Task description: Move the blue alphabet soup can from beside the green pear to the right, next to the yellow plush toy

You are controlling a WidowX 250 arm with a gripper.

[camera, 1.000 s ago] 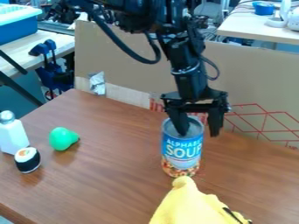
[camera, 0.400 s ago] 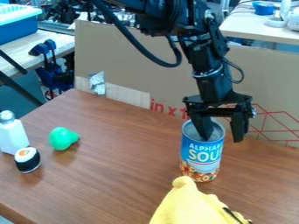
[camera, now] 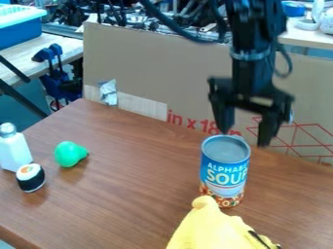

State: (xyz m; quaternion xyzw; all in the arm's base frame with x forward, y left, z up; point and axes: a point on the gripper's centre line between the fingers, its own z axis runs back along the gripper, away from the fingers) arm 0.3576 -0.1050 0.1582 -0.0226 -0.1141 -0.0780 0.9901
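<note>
Claw (camera: 244, 137) released, fingers (camera: 268, 129) spread wide w/ an open gap btwn them, pointing down over the rear side of the soup can (camera: 226, 170). Finger at view's L has its tip right by can's rear rim, contact can't be told; other finger is off to view's R of the can, apart from it. Can = blue label, gray top, upright on brown wood table (camera: 143, 170), R of view ctr.

Yellow soft item (camera: 211, 226) w/ dark marks at bottom edge of view, in front of can, hides a bit of its base; touching or not, can't tell. Cardboard panel (camera: 162, 63) stands behind table, blocks part of bkgd; red print + silver patch (camera: 108, 92) on it.

View's L side of table: green pear-shaped obj (camera: 69, 154), sushi-roll toy (camera: 30, 178) (black/white, orange ctr), white bottle (camera: 13, 151) w/ gray cap, upright, just beside sushi toy. Blue bin (camera: 18, 35) on side bench, upper L.
</note>
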